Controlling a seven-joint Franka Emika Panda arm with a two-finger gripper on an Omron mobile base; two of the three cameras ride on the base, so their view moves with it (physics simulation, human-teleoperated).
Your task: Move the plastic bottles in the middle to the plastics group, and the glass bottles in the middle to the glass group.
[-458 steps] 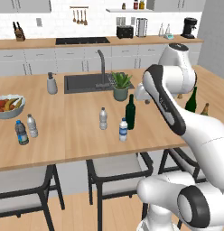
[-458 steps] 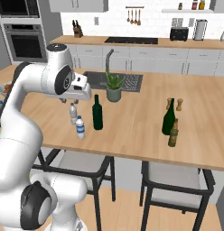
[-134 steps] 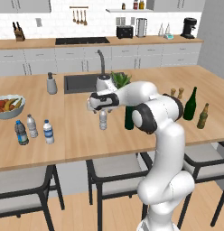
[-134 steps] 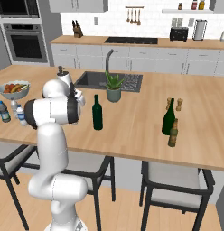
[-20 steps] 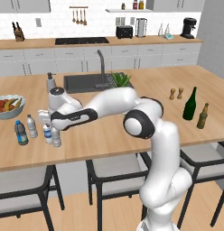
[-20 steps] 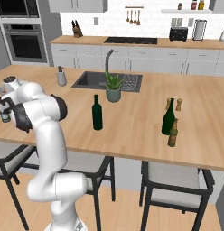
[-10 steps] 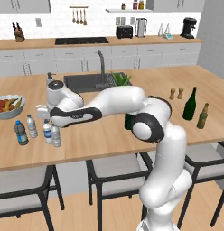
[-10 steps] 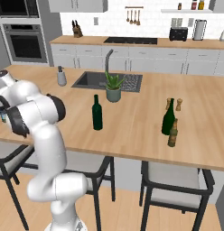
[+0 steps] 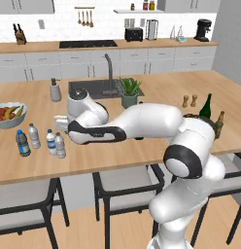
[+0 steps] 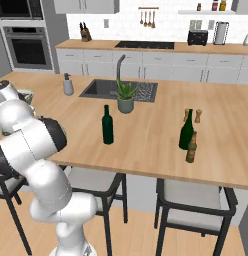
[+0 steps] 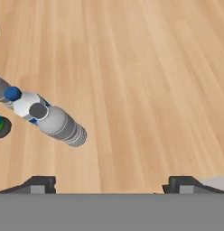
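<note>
Several small plastic bottles stand in a row at the counter's left: a blue-capped dark bottle [image 9: 23, 144], a clear bottle [image 9: 34, 136], a blue-capped blue-label bottle [image 9: 51, 142] and a plain greyish bottle [image 9: 60, 145]. My gripper [image 9: 60, 128] hovers just above and behind the last two. In the hand view my gripper [image 11: 109, 185] is open over bare wood, with the greyish bottle [image 11: 60, 123] and a blue-label bottle [image 11: 24, 103] off to the left. The dark green wine bottle [image 10: 107, 125] stands mid-counter. A brighter green wine bottle [image 10: 186, 131] and an amber beer bottle [image 10: 191, 148] stand at the right.
A fruit bowl [image 9: 9, 115] sits behind the small bottles. A soap dispenser [image 9: 55, 90], the sink [image 10: 118, 90] and a potted plant [image 10: 125, 97] lie further back. Two wooden shakers [image 10: 192, 115] stand behind the glass bottles. Stools line the counter's near edge.
The arm's elbow has swung down and the hand has drawn slightly back from the greyish bottle. The jaws stay open and the bottles have not moved.
</note>
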